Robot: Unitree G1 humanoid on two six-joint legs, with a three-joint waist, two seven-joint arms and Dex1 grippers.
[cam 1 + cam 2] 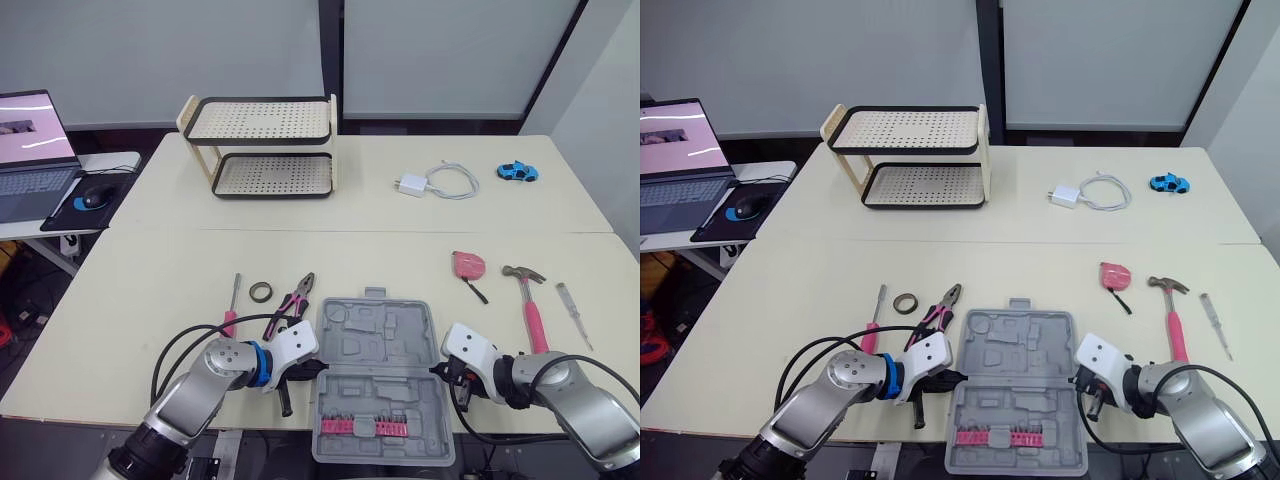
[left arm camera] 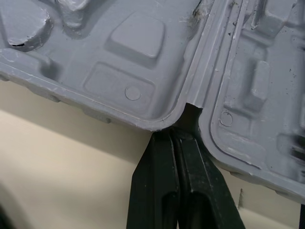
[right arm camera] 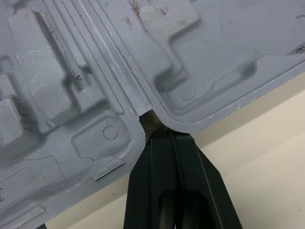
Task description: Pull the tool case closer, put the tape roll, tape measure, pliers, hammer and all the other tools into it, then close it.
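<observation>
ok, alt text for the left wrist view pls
The left gripper, its two black fingers pressed together, meets the notch at the hinge of the open grey tool case, between the case's two moulded halves. The cream table shows beside the case's edge.

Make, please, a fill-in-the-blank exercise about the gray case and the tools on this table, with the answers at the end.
1. The tool case, between the left gripper and the right gripper, is not closed but ___.
2. The hammer has a ___ handle.
3. The tape roll lies between the pink screwdriver and the ___.
4. The tape measure lies to the ___ of the hammer.

Answers: open; pink; pliers; left.
</observation>
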